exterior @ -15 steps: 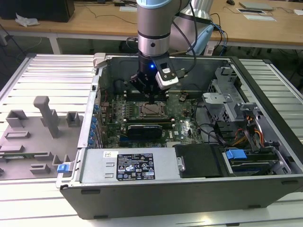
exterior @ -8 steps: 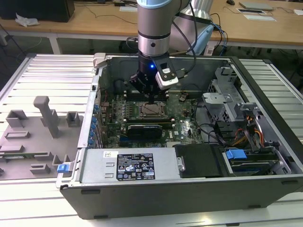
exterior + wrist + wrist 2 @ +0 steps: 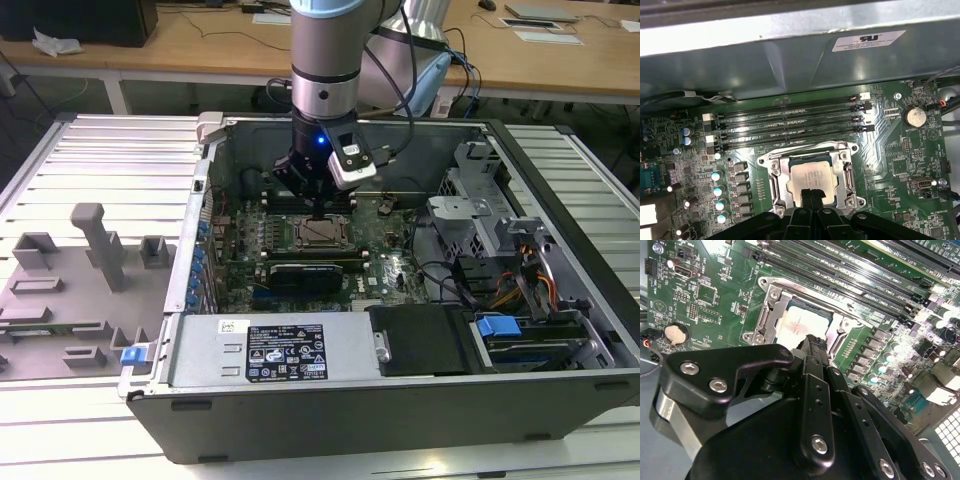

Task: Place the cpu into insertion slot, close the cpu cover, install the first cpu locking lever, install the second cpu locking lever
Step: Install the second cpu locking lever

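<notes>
Our gripper [image 3: 811, 194] hangs just over the cpu [image 3: 812, 177], fingertips [image 3: 812, 347] pinched together and empty, likely for pressing. The cpu sits in the insertion slot [image 3: 776, 187] with the cpu cover [image 3: 847, 176] down around it. Memory slots [image 3: 790, 122] lie beyond.

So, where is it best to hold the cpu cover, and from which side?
Probably by a side rail of the cpu cover, coming from above: it lies flat over the cpu, a thin metal frame with screw posts at its corners. The gripper hangs just above it.

Claw [image 3: 318, 208] just above cpu [image 3: 322, 233] in PC case [image 3: 400, 400].
</notes>
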Controlling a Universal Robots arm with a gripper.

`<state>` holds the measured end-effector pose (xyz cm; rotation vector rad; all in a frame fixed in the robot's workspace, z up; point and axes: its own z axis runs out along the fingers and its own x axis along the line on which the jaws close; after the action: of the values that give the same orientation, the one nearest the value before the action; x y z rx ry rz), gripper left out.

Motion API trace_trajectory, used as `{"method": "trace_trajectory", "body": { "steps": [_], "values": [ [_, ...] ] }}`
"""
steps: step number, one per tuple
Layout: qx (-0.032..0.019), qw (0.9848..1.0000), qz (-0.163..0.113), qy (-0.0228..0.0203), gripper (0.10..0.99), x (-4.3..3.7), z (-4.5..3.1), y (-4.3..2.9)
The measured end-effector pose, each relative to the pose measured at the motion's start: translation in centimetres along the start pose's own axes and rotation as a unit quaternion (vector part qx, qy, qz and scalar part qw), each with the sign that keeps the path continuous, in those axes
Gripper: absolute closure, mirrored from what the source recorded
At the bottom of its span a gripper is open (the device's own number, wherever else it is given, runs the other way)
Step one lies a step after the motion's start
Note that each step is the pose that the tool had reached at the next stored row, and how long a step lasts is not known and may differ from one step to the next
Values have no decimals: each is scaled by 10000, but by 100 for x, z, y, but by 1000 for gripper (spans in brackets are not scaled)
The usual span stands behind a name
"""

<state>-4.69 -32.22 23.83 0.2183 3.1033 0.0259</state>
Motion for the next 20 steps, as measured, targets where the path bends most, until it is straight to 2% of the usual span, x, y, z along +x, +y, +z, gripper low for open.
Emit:
{"method": "trace_trajectory", "body": {
  "steps": [7,11,14,15,20],
  "values": [
    [6,10000,1,43,980,0,0,0],
    [6,10000,0,46,980,0,-13,2],
    [7,10000,1,46,980,-2,-82,4],
    [7,10000,1,46,980,-4,-160,5],
    [10,10000,0,47,980,-6,-174,-3]
  ]
}}
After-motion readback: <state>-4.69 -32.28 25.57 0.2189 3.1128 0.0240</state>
